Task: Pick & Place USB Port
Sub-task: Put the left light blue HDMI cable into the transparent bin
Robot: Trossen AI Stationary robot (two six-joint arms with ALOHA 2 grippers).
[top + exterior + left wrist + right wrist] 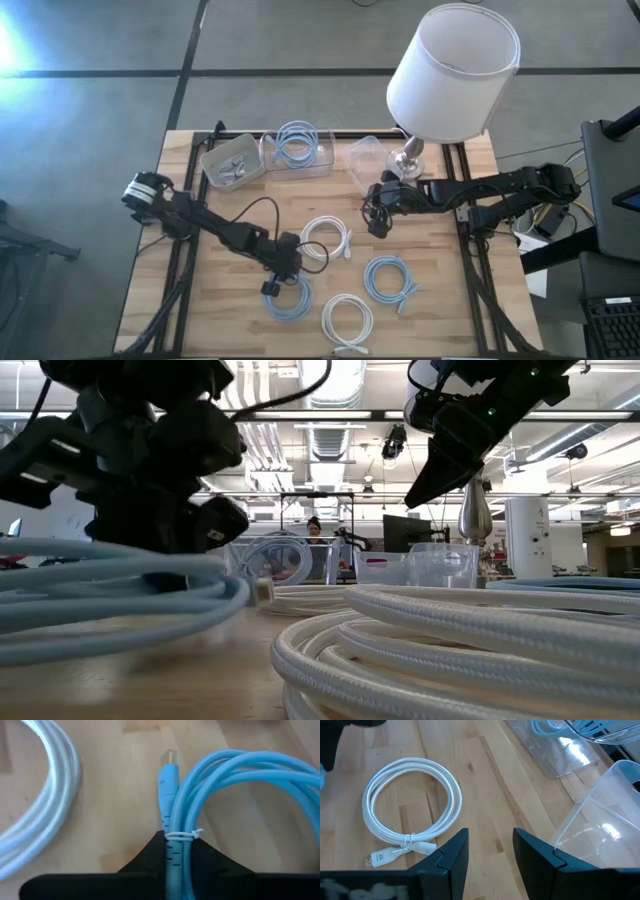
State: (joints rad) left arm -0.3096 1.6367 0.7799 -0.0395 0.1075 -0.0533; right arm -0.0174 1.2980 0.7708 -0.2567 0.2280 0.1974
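Fingers of my left gripper [172, 865] are pinched shut around a blue USB cable [288, 298], right at its tied bundle, beside the plug [167, 775]. That coil is being lifted off the wooden surface [440, 300], near the front, with a white cable [347, 320] just beside it. My right gripper [489, 851] hangs above the surface near the lamp [450, 70], fingers parted with nothing between them, another white coil [410, 800] lying below. Clear bins [296, 150] stand along the far edge; one already holds a blue cable.
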